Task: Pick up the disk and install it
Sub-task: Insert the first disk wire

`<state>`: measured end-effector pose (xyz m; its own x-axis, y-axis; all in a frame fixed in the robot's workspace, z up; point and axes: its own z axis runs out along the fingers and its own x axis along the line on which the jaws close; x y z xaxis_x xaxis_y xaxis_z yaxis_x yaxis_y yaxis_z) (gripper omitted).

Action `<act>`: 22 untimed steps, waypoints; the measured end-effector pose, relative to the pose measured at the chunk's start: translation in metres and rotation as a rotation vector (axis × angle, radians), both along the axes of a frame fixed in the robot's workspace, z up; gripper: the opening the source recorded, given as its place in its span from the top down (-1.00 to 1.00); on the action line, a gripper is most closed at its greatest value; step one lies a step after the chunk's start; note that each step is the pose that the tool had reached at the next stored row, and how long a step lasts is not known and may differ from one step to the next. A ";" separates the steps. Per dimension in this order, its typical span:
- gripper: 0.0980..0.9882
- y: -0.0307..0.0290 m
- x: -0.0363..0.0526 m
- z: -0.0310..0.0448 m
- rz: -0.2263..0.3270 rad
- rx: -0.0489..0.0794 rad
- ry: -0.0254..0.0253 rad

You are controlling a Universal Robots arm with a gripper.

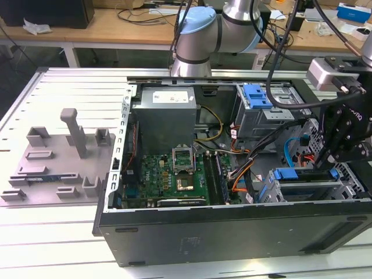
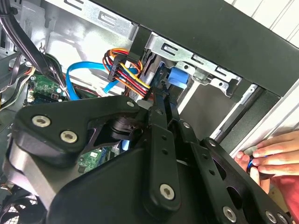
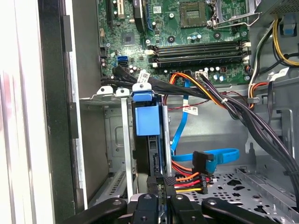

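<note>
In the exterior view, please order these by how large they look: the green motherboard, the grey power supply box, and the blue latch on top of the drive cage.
Largest to smallest, as they look in that view:
1. green motherboard
2. grey power supply box, which looks nearly as large, so this order is unsure
3. blue latch, clearly the smallest

Robotics lab or workshop. An open computer case (image 1: 232, 232) lies on a slotted metal bench (image 1: 64, 99) beside a grey fixture plate (image 1: 58, 163). Wooden desks (image 1: 116, 26) behind carry cables and boxes; the robot arm (image 1: 203, 35) stands between them.
</note>
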<state>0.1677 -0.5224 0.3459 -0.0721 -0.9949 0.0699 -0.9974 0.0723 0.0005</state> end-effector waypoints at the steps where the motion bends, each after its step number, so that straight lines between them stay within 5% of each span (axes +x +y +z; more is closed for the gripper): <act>1: 0.85 0.0000 0.0000 -0.0002 0.000 0.000 0.0000; 22: 0.85 -0.0002 -0.0001 -0.0090 0.000 -0.001 -0.0001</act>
<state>0.1676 -0.5226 0.3369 -0.0718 -0.9949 0.0704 -0.9974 0.0720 0.0004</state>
